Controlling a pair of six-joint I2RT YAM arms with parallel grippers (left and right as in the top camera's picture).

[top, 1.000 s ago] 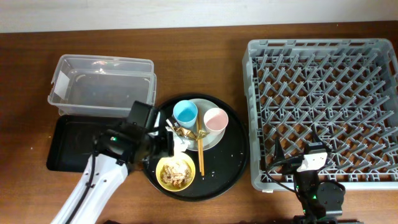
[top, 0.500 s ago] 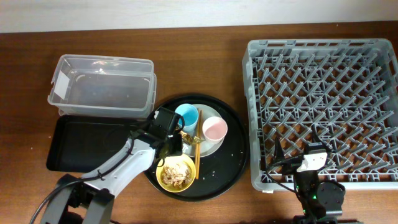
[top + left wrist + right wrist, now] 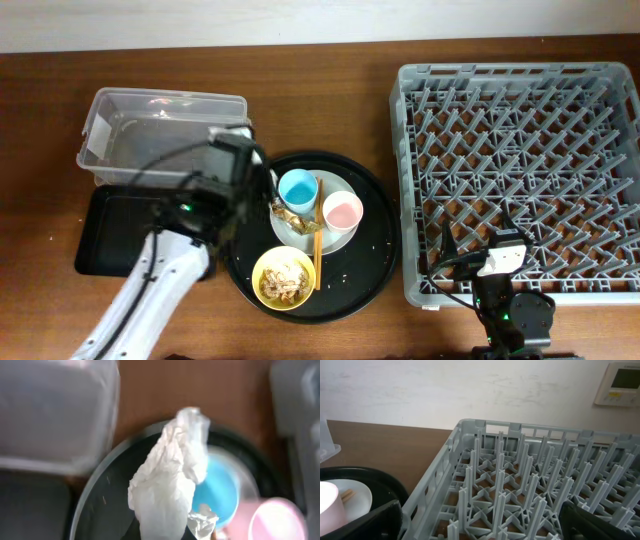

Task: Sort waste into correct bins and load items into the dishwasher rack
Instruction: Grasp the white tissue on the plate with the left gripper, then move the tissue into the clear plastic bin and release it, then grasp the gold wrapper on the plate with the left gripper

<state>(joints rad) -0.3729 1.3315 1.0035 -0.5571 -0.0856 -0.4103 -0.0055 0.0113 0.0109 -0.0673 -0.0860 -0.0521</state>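
Two arms are in view. Left gripper (image 3: pixel 254 166) is at the far-left rim of the round black tray (image 3: pixel 372 255), just beside the right end of the clear tub (image 3: pixel 170 97). Its pincer is closed on the napkin (image 3: pixel 167 480). The left wrist view shows the crumpled white paper hanging in front of the lens, with the tray rim and the blue cup (image 3: pixel 297 187) blurred behind it. From overhead the napkin is mostly hidden by the gripper.

Right gripper (image 3: pixel 478 240) sits at the near edge of the rack (image 3: pixel 405 180). Its pincer is wide open and grips nothing. In the right wrist view both fingers frame the grey pegs.

The rack is on the right of the table (image 3: pixel 330 110), with no dishes in it. The tub is far left, with a white label on its left end. The shallow black tray (image 3: pixel 115 235) lies just near of the tub, partly covered by the left arm.

The plate (image 3: pixel 340 240) is on the round tray. The blue cup and the pink cup (image 3: pixel 342 211) stand on it, blue to the left and slightly farther. The gold wrapper (image 3: pixel 285 210) lies on the plate's left part, next to the blue cup. The chopsticks (image 3: pixel 319 235) lie across the plate between the cups, running near to far.

The yellow bowl (image 3: pixel 257 272) is on the tray's near-left, just near of the plate. It holds the beige food scraps (image 3: pixel 284 282).
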